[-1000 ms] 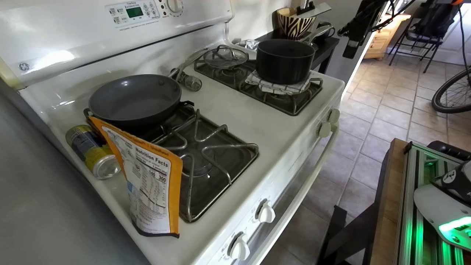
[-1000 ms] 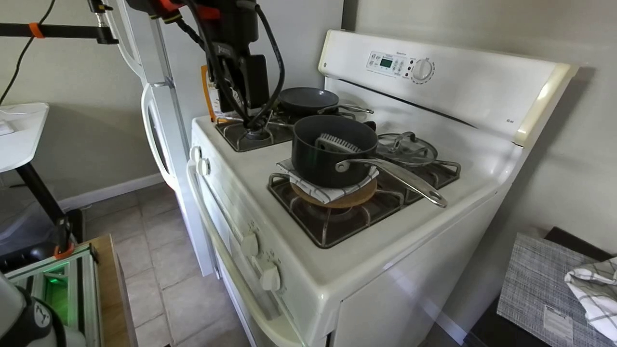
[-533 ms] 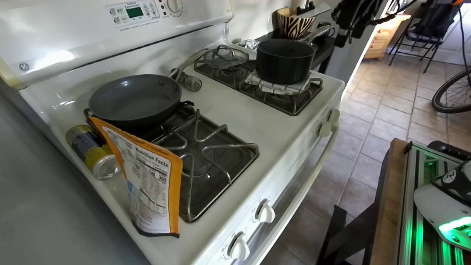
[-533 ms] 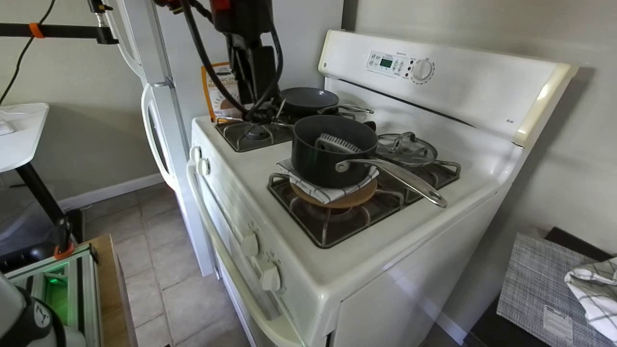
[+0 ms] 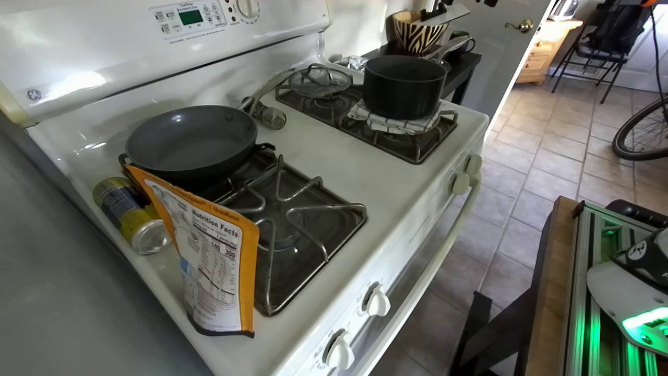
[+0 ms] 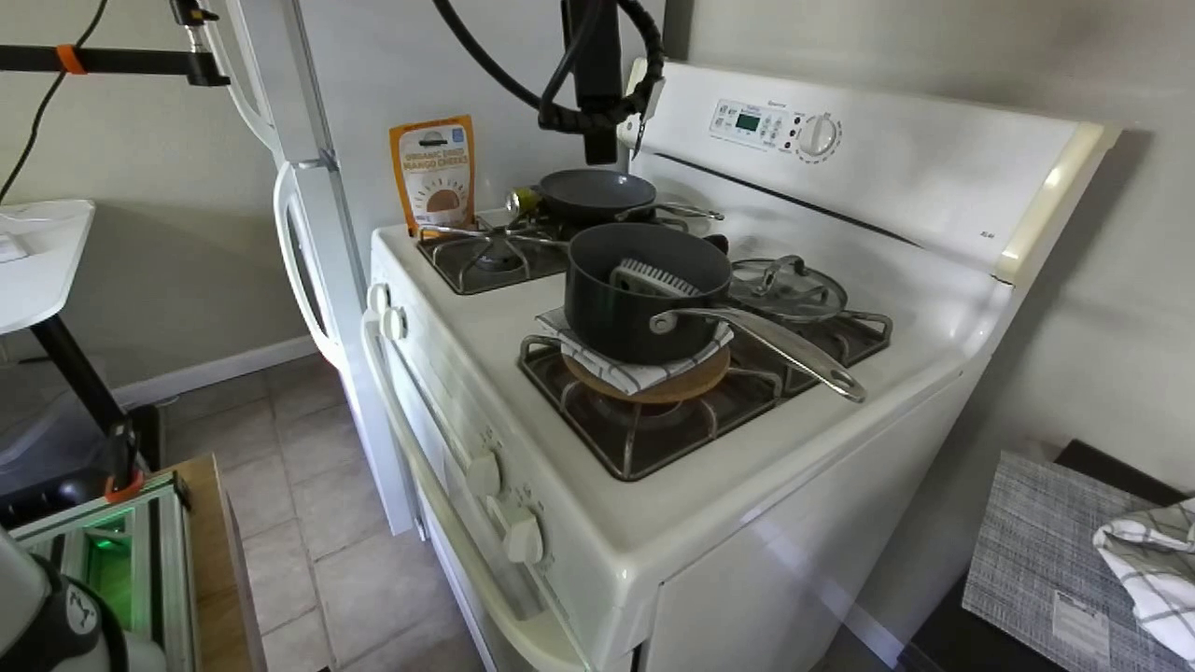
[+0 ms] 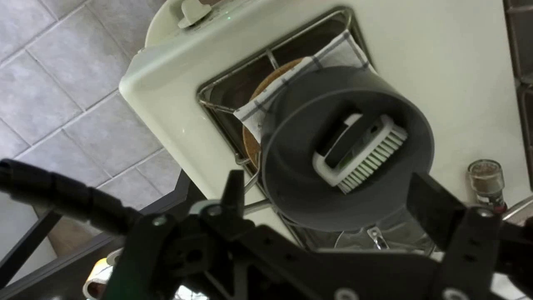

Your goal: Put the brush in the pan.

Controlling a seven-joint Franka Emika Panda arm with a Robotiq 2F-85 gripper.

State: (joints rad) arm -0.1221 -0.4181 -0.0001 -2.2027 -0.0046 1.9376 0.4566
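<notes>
The brush (image 7: 361, 153), with a white-and-dark body and pale bristles, lies inside the dark saucepan (image 7: 300, 189) in the wrist view. The brush also shows in an exterior view (image 6: 653, 277) inside the saucepan (image 6: 621, 322). In the other view only the saucepan's outside (image 5: 404, 91) shows. The grey frying pan (image 5: 188, 138) sits on the far burner and also shows here (image 6: 597, 194); nothing is seen in it. My gripper (image 7: 326, 177) is open and empty, its fingers apart above the saucepan. In an exterior view its black lower part (image 6: 600, 131) hangs near the top edge.
A glass lid (image 6: 789, 287) lies behind the saucepan, whose metal handle (image 6: 775, 345) sticks out. A checked cloth (image 5: 391, 122) lies under the saucepan. An orange-edged bag (image 5: 219, 266) stands and a yellow can (image 5: 130, 214) lies near the frying pan. A grinder (image 7: 486, 181) lies on the stove.
The arm has risen and moved right in an exterior view, uncovering the orange-edged bag. It has almost left the top of the remaining exterior view. The brush and both pans have not moved.
</notes>
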